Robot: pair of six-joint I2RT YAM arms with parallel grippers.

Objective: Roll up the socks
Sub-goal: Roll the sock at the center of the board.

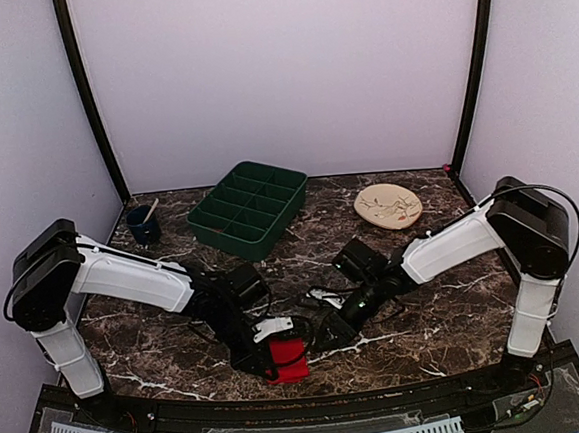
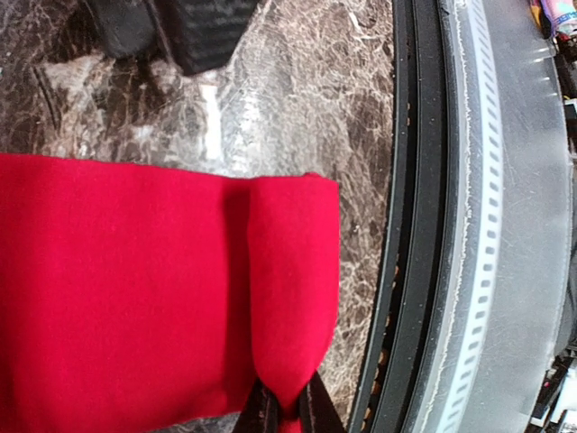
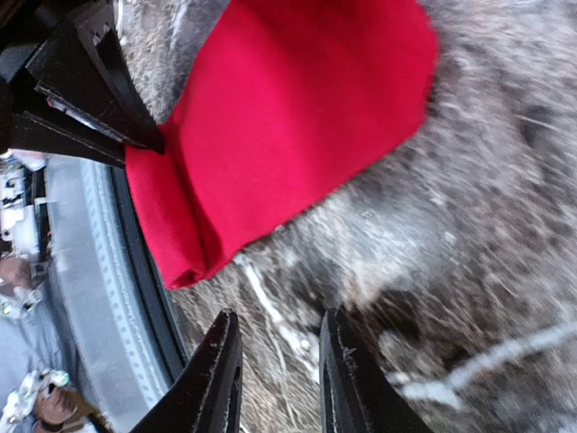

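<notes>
Pinching the socks [image 2: 135, 289] at their fold: left gripper [image 2: 287, 413].

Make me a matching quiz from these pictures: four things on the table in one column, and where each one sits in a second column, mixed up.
Things:
1. socks
2. tray
3. cup
4. plate

Places on the table, seen from the overhead camera:
A. back left
B. back right
C. front edge, near the middle
D. back middle

Pairs: 1-C, 2-D, 3-A, 4-B
</notes>
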